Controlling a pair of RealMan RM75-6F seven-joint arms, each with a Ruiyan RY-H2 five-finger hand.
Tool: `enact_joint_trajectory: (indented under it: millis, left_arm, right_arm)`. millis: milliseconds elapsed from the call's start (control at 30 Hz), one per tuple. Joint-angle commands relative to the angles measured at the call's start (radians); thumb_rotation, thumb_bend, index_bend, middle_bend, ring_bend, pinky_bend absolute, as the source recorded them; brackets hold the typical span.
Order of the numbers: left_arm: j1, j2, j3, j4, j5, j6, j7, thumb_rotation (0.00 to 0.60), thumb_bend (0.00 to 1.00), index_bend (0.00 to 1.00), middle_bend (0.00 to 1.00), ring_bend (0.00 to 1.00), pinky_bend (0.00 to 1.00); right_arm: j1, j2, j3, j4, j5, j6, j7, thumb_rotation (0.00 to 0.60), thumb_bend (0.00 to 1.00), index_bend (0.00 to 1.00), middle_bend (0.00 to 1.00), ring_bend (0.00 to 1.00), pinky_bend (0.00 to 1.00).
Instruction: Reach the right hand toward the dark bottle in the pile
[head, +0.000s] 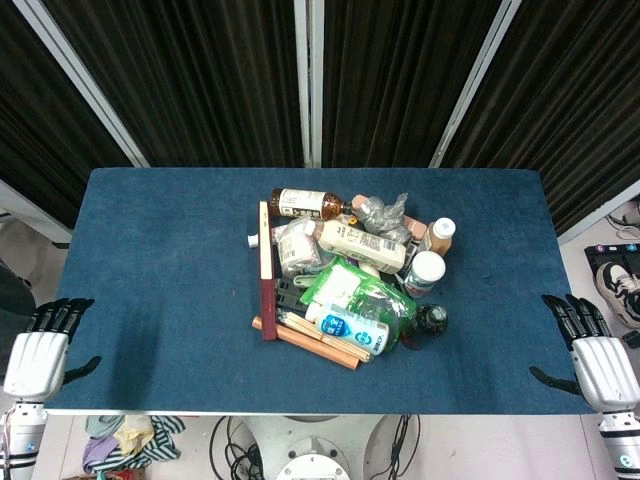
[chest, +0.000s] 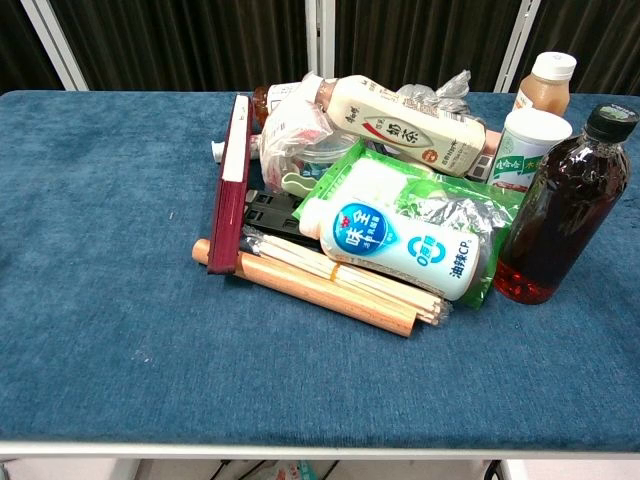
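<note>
The dark bottle (head: 431, 320) stands upright at the right edge of the pile, with a black cap and reddish-brown liquid; in the chest view the dark bottle (chest: 565, 207) rises at the right. My right hand (head: 592, 357) hovers at the table's near right corner, fingers spread and empty, well to the right of the bottle. My left hand (head: 44, 345) is at the near left corner, also spread and empty. Neither hand shows in the chest view.
The pile on the blue table (head: 160, 270) holds a milk-tea bottle (chest: 405, 122), a blue-and-white bottle (chest: 400, 248), a green packet (chest: 370, 180), wooden sticks (chest: 320, 285), a dark red book (chest: 232, 185), a white cup (chest: 528, 145) and a peach bottle (chest: 545, 85).
</note>
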Motion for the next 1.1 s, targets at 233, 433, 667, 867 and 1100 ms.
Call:
enact_joint_trajectory:
  millis: [233, 433, 667, 867, 1100]
  left_arm:
    - [-0.001, -0.002, 0.0, -0.002, 0.002, 0.0, -0.001, 0.6, 0.09, 0.17, 0.2, 0.16, 0.19]
    - [0.001, -0.003, 0.003, -0.011, 0.014, 0.011, 0.004, 0.6, 0.09, 0.17, 0.2, 0.16, 0.19]
    - [0.014, 0.007, 0.007, -0.023, 0.009, 0.022, 0.006, 0.6, 0.09, 0.17, 0.2, 0.16, 0.19]
    - [0.022, 0.013, 0.007, -0.027, 0.001, 0.025, 0.003, 0.6, 0.09, 0.17, 0.2, 0.16, 0.19]
    - [0.025, 0.013, 0.006, -0.024, -0.003, 0.025, -0.005, 0.6, 0.09, 0.17, 0.2, 0.16, 0.19]
  right_arm:
    - [0.021, -0.027, 0.007, 0.039, -0.043, 0.004, 0.054, 0.6, 0.02, 0.0, 0.1, 0.0, 0.1]
    - [0.127, -0.066, 0.025, 0.055, -0.052, -0.14, 0.088, 0.6, 0.02, 0.0, 0.1, 0.0, 0.11]
    - [0.255, -0.162, 0.056, 0.102, -0.046, -0.289, 0.149, 0.6, 0.02, 0.0, 0.1, 0.0, 0.12]
    - [0.335, -0.218, 0.042, 0.139, -0.085, -0.356, 0.27, 0.6, 0.02, 0.0, 0.12, 0.03, 0.17]
    - [0.372, -0.26, 0.008, 0.199, -0.128, -0.34, 0.442, 0.6, 0.12, 0.11, 0.23, 0.16, 0.35]
